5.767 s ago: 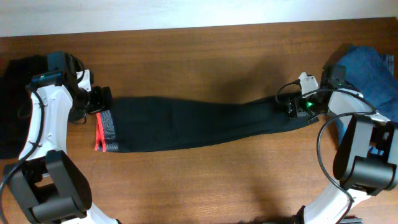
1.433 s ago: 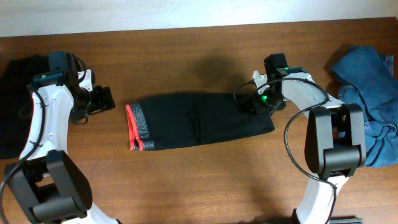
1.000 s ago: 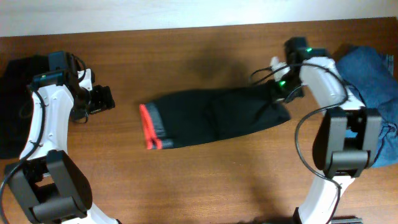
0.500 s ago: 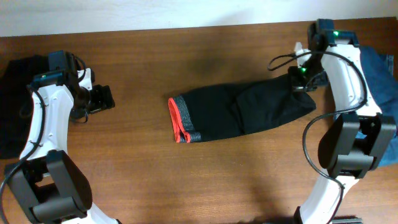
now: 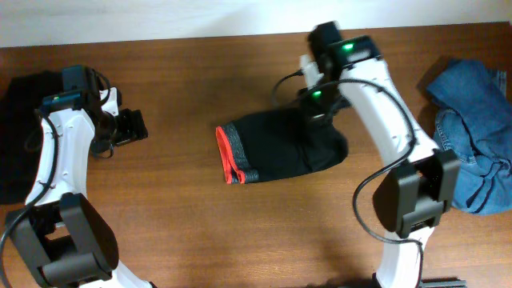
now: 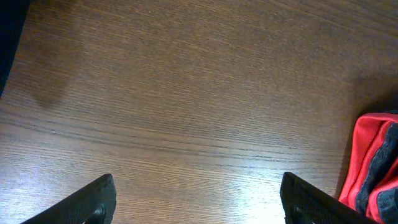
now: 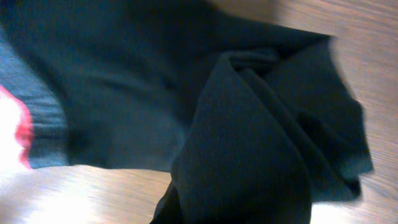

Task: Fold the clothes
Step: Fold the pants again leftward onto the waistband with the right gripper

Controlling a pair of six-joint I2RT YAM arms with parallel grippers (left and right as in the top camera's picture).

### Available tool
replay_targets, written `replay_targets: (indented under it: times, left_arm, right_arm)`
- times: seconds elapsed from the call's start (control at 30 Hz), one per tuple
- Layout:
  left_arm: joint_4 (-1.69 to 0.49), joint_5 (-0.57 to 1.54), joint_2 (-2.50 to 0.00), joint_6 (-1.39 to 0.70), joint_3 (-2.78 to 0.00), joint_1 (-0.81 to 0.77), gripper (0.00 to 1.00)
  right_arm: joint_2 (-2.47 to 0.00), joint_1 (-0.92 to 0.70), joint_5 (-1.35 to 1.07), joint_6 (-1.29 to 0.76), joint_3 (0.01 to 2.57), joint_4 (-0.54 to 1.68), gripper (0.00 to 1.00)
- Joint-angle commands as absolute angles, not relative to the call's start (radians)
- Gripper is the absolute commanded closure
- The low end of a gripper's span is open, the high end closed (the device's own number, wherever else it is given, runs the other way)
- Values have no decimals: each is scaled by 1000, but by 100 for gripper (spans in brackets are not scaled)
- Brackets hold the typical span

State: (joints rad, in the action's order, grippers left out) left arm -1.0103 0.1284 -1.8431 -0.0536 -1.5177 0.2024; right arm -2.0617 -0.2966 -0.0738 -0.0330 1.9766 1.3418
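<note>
The black garment (image 5: 276,148) lies bunched mid-table, its red and grey waistband (image 5: 231,156) at the left end. My right gripper (image 5: 315,110) hangs over the garment's right part, shut on the black cloth's far end, which drapes back over the rest. In the right wrist view black cloth (image 7: 249,124) fills the picture and hides the fingers; the waistband (image 7: 34,134) shows at the left. My left gripper (image 5: 133,128) stands open over bare wood, well left of the garment. In the left wrist view, nothing lies between its fingertips (image 6: 93,202), and the red waistband (image 6: 373,162) shows at the right edge.
A crumpled blue denim piece (image 5: 472,132) lies at the right edge of the table. A dark cloth pile (image 5: 18,136) sits at the far left, behind the left arm. The table's back edge (image 5: 200,38) meets a white wall.
The right gripper has swung left from the table's right side to above the garment's middle, carrying the cloth's end over the rest. The left arm has not moved.
</note>
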Motion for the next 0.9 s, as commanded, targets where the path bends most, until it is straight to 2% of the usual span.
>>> replay_targets:
  times: [0.0,0.13,0.3,0.47,0.63,0.67,0.7,0.73,0.83,0.87]
  left_arm:
    - [-1008,142,-1831,-60,-1526,199,16]
    - [-1007,142,-1831,-60,-1526,199,15]
    - [-1008,142,-1831,-60,-1526,199,16]
    - [-1013,142,-1831,-60,-1526,199,15]
    - [-1014,142,-1831,-60,-1526,199,15]
    - [-1014,142,-1831,-60,-1526,199,16]
    - [-1014,142,-1831,-60,-1526,199,16]
    - [-1014,142,-1831,-60,-1526,199,15]
    - [-1012,142,-1831,-60,-1526,199,15]
    - [-1010,142,-1831,-60,-1526,199,15]
  right_arm:
    - [-2054,-380,-97,-114,1998,1320,96]
    - [-2056,-468,-97,-114,1997,1260,96]
    - [-2069,-551,-93,-113,1997,1194,90]
    - [-2123,-590,-63,-109,1995,1180,82]
    - [-2186,-598,-68,-109,1995,1182,81]
    - [-2196,-598,-72,-109,1995,1182,78]
    - [-2203,-597,-75,-109,1995,1182,67]
    - [-2211,-597,-77,-109,1995,1183,51]
    - [-2214,-598,-105,-94,1996,1185,19]
    - [-2212,-598,-126,-75,1996,1184,16]
